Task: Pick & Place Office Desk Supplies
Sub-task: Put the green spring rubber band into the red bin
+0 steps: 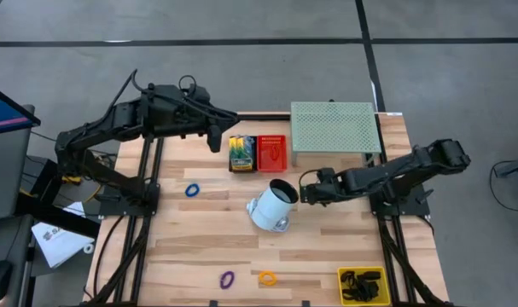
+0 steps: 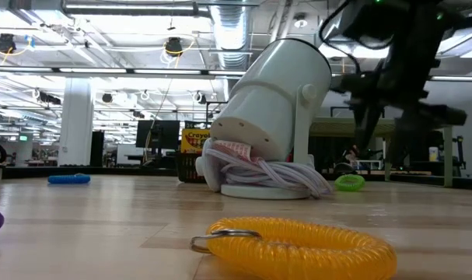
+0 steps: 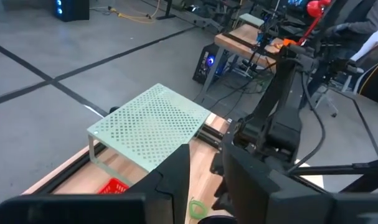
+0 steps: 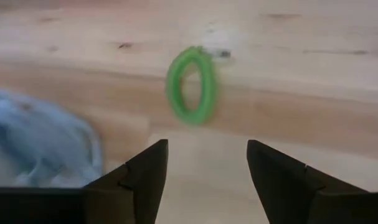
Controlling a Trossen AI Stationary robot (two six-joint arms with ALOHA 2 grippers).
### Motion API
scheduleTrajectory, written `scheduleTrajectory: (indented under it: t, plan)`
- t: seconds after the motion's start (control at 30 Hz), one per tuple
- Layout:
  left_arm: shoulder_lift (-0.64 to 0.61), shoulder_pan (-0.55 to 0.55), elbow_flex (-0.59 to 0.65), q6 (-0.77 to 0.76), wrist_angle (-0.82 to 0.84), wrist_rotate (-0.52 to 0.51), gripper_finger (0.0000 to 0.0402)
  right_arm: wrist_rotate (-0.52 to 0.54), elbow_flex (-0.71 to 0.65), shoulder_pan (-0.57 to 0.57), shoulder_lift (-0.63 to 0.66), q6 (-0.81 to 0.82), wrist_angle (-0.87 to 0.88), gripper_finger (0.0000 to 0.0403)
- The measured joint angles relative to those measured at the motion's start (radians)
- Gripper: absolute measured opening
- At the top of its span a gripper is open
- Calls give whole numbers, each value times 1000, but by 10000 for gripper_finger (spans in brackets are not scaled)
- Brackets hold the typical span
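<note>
My right gripper (image 4: 207,163) is open and hovers low over the table. A green rubber-band ring (image 4: 190,85) lies flat on the wood just ahead of its fingertips, also seen as the green ring (image 2: 349,183). In the high view my right gripper (image 1: 308,189) is beside the white device. My left gripper (image 1: 214,136) is open and raised near the table's far edge, next to the crayon box (image 1: 241,153). A blue ring (image 1: 192,190), a purple ring (image 1: 228,279) and an orange ring (image 1: 267,277) lie loose on the table. Black binder clips fill a yellow tray (image 1: 342,275).
A white cylinder-shaped device (image 1: 271,205) sits tilted on a round base with a coiled white cord (image 2: 267,173), right beside my right gripper. A red box (image 1: 272,152) stands by the crayon box. A green perforated shelf (image 1: 335,128) stands at the far edge.
</note>
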State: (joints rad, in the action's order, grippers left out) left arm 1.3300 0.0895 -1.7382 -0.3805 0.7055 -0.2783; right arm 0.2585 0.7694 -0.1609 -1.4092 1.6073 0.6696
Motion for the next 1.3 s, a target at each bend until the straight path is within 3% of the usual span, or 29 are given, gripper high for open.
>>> scheduleTrajectory:
  t: [0.57,0.67,0.83,0.97,1.13,1.3]
  plan:
    - [0,0,0,-20,-20,2,92,8,2,77,-201,-47,-104,159]
    - [0,1,0,-20,-20,2,92,9,1,70,-197,-43,-95,124]
    - [0,12,0,-20,-19,2,92,15,0,62,-172,-43,-90,23]
    - [0,17,0,-19,-19,2,92,14,0,46,-171,-24,-45,16]
    - [0,17,0,-19,-14,-4,92,26,0,-55,-59,66,66,7]
    - [0,17,0,-19,-14,-5,92,135,69,-187,137,268,329,4]
